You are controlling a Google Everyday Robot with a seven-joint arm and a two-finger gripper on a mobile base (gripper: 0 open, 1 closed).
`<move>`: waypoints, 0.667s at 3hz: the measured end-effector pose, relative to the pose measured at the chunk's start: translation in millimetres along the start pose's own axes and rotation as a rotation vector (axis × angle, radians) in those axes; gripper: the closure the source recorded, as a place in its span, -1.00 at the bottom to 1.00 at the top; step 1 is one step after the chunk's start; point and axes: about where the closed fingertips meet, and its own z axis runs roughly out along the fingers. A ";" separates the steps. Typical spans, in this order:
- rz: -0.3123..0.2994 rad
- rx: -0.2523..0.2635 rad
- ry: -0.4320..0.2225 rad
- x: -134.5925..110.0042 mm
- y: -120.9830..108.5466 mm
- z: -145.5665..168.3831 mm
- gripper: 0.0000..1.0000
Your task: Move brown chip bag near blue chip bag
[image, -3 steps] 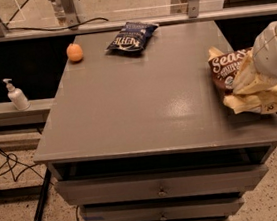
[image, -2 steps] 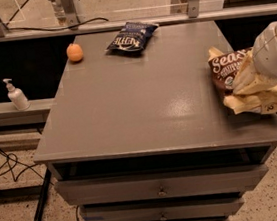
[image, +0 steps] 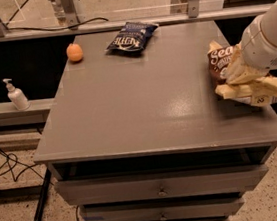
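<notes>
The brown chip bag (image: 219, 60), brown and cream with white script, lies at the table's right edge. My gripper (image: 243, 80) reaches in from the right on its white arm (image: 270, 38), covers the bag's right half and is shut on it. The cream fingers (image: 257, 90) rest low over the tabletop. The blue chip bag (image: 132, 36), small and dark navy with white lettering, lies at the far edge of the table, left of centre, well apart from the brown bag.
An orange (image: 74, 52) sits at the table's far left, beside the blue bag. The grey table (image: 142, 102) has drawers below. A soap dispenser (image: 15, 95) stands on a lower ledge at left. Metal posts (image: 68, 8) rise behind the table.
The gripper and the brown chip bag have shifted slightly left and up together. The blue bag and the orange have not moved.
</notes>
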 end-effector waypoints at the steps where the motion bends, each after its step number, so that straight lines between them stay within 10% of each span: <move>1: -0.119 0.104 0.077 -24.8 -37.5 6.1 1.00; 2: -0.248 0.211 0.180 -45.1 -76.0 11.1 1.00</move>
